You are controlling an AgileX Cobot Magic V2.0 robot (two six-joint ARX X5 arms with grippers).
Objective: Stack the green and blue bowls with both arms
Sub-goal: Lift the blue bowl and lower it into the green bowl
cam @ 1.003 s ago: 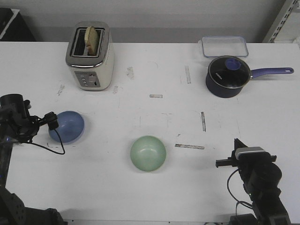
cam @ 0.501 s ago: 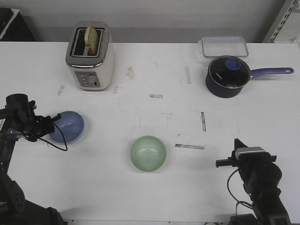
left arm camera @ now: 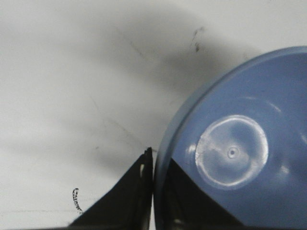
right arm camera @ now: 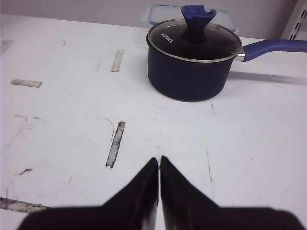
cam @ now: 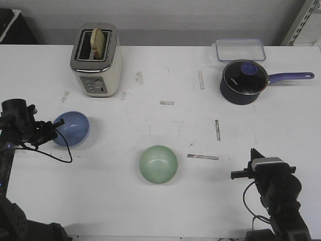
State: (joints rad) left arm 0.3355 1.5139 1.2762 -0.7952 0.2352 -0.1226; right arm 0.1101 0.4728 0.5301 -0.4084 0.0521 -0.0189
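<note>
The blue bowl (cam: 71,129) is at the table's left, tilted and lifted a little off the surface. My left gripper (cam: 54,131) is shut on its left rim. In the left wrist view one finger is inside the blue bowl (left arm camera: 240,158) and one outside, with the rim pinched between them at my left gripper (left arm camera: 156,165). The green bowl (cam: 158,163) sits upright near the table's middle front, empty. My right gripper (cam: 239,174) is shut and empty at the front right, well clear of both bowls; in the right wrist view my right gripper (right arm camera: 159,160) has its tips touching over bare table.
A cream toaster (cam: 96,60) with bread stands at the back left. A dark blue lidded saucepan (cam: 244,82) stands at the back right, handle pointing right, with a clear lidded container (cam: 240,49) behind it. Tape marks dot the white table (cam: 200,135).
My left gripper has closed on the blue bowl's rim and raised it, so the bowl now tilts and sits slightly further back. The green bowl and right arm have not moved.
</note>
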